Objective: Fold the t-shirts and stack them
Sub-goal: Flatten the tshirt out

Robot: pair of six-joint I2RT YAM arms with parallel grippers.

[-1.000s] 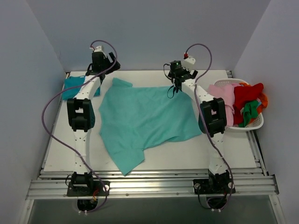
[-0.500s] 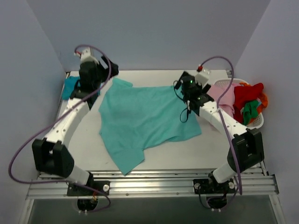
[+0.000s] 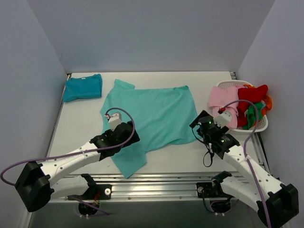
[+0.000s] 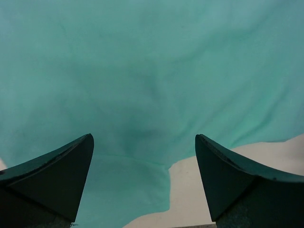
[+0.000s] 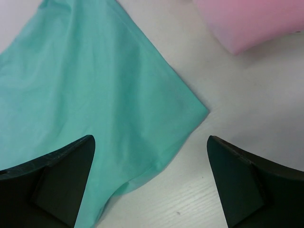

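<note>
A light turquoise t-shirt point(image 3: 152, 118) lies spread flat in the middle of the table. A darker teal-blue t-shirt point(image 3: 83, 87) lies folded at the back left corner. My left gripper point(image 3: 129, 137) is open and empty, low over the spread shirt's near left part; its wrist view shows the shirt point(image 4: 142, 85) filling the frame with a sleeve edge below. My right gripper point(image 3: 198, 124) is open and empty just off the shirt's near right corner point(image 5: 190, 111), which shows between its jaws.
A white basket point(image 3: 259, 124) at the right edge holds pink point(image 3: 223, 97), red point(image 3: 251, 96) and green point(image 3: 254, 113) garments. The pink one hangs over its rim and shows in the right wrist view point(image 5: 247, 21). A metal rail point(image 3: 152, 187) runs along the near edge.
Both arms have swung from the shirt's far edge back to the near side and the left one has lowered. The shirt's far edge now lies flat and uncovered. The folded teal-blue shirt is now fully in view.
</note>
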